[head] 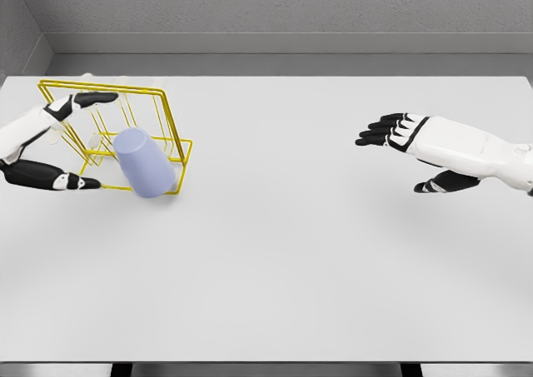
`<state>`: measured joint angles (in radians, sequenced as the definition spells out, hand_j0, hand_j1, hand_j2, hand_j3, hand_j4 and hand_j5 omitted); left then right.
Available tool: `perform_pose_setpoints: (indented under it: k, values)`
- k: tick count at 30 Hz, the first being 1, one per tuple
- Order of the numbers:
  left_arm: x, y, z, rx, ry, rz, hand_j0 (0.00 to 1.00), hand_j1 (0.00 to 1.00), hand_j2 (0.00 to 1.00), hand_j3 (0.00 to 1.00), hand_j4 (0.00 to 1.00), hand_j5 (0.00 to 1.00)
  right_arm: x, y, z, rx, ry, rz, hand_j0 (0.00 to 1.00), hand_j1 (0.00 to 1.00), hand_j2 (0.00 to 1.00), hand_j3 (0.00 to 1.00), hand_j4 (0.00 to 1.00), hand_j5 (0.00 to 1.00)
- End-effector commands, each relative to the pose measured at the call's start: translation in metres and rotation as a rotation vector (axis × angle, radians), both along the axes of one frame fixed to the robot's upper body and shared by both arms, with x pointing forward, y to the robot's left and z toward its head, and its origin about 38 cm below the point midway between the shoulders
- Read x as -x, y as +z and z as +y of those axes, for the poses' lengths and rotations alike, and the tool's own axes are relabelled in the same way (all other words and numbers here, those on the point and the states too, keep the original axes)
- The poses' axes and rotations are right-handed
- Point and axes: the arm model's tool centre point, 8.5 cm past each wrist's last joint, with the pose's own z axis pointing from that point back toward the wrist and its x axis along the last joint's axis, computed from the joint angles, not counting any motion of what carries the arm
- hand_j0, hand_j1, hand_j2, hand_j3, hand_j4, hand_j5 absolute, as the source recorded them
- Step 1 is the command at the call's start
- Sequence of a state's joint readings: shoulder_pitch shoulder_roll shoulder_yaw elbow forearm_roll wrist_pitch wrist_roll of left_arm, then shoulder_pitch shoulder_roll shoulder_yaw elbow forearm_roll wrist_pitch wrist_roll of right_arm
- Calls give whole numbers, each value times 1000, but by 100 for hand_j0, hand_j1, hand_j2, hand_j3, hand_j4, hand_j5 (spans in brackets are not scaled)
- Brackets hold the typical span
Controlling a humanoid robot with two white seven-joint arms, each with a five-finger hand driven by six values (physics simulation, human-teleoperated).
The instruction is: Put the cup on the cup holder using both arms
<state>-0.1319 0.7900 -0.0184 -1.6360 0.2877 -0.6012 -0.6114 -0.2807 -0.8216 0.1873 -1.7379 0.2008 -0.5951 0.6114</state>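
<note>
A pale blue cup lies tilted, mouth down, inside the yellow wire cup holder at the table's left. The holder itself stands upright, its base flat on the table. My left hand is at the holder's left side, its upper fingers reaching over the top wire and its thumb at the base wire, touching or nearly touching the frame. My right hand hovers far to the right, fingers spread and holding nothing, well away from cup and holder.
The white table stretches wide between the two hands. A grey wall runs along the table's far edge, and the near edge shows at the bottom of the picture.
</note>
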Motion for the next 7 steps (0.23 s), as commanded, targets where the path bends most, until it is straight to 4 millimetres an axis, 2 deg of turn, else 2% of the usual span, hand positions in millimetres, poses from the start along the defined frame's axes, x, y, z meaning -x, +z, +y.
perform_pose_setpoints:
  k: [1,7]
  values:
    - [1,16,10,0,21,-48,100,100,100,100,100,100,0,1,0,-4,-1,1,100,100,100,100,100,100]
    - [2,13,11,-3,23,-41,100,100,100,100,100,100,0,1,0,-7,0,2,100,100,100,100,100,100]
